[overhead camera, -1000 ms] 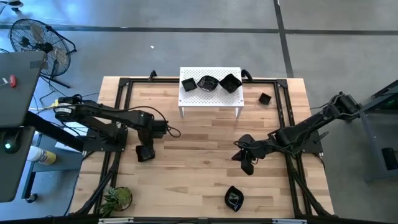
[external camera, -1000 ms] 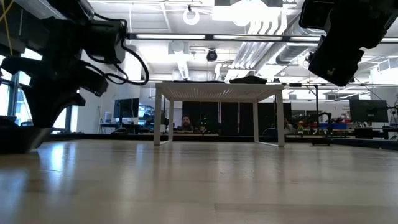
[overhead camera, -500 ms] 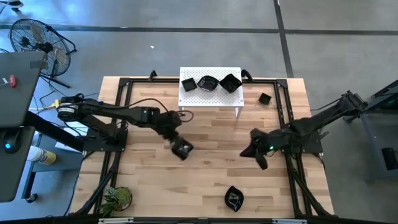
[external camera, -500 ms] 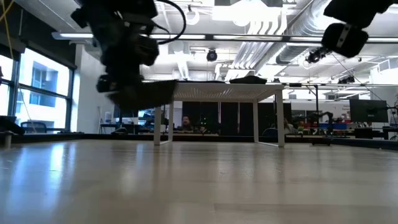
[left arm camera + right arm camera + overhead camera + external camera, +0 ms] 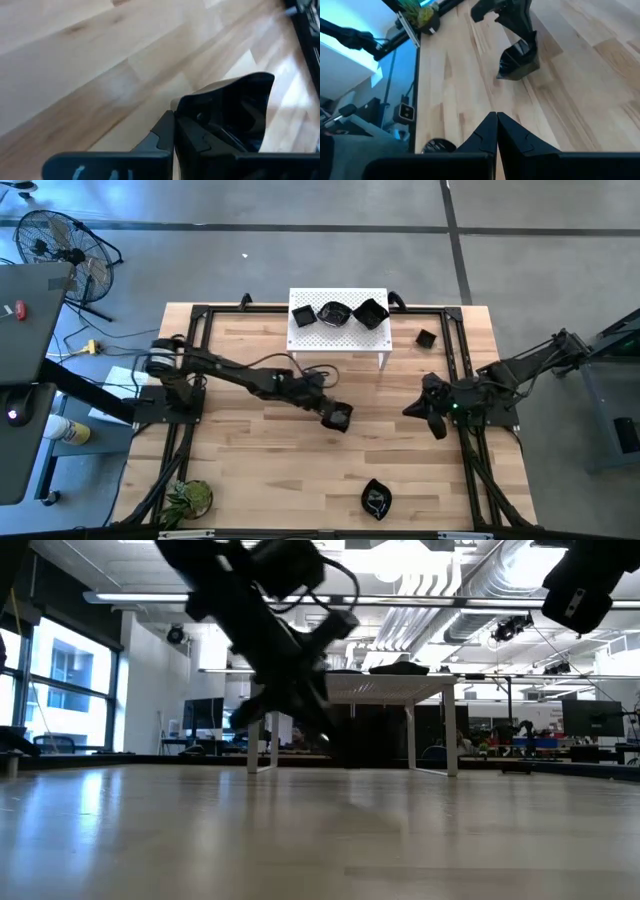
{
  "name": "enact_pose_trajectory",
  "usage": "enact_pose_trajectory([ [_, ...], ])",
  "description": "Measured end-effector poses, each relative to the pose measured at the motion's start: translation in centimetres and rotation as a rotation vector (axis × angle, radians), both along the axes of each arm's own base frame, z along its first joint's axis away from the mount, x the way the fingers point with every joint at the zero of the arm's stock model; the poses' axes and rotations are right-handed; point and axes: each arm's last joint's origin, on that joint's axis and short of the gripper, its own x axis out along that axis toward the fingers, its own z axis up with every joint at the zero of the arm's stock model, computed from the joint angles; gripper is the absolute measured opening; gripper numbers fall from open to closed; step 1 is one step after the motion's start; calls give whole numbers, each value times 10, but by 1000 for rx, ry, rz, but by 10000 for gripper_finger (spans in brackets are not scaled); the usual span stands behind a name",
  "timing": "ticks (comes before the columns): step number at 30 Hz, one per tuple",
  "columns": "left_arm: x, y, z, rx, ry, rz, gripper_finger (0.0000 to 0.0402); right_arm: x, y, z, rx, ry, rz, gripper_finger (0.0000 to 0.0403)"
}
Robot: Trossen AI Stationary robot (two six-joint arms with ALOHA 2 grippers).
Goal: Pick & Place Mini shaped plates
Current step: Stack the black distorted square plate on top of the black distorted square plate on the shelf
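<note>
Left tool, frame centre, is clamped on a glossy black angular mini plate above the wooden counter; right tool pinched together, empty.

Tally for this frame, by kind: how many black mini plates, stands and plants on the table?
Black mini plates: 6 (three on the stand, one beside it, one at the near edge, one in the left gripper)
White stand: 1
Green plant: 1
Total: 8

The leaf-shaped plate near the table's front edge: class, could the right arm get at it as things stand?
Probably yes. The leaf plate lies alone on bare wood, nothing over it, and the right gripper hangs shut and empty not far away. It would need to open first.
</note>
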Motion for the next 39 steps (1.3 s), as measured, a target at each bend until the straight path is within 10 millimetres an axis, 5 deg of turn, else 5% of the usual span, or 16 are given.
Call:
enact_pose_trajectory([
  [10,38,1,-12,39,3,18,5,-2,-1,-3,-58,28,33,3],
  [20,47,8,12,100,-2,-47,85,-2,-3,-4,-74,32,-29,7],
  [23,42,8,36,170,14,-107,82,-1,-4,-4,-80,28,-87,17],
  [29,15,-8,73,363,13,-132,8,14,-7,-14,-88,98,-172,33],
  [39,-47,-10,75,428,-271,-106,4,66,-19,-51,-144,265,-188,87],
])
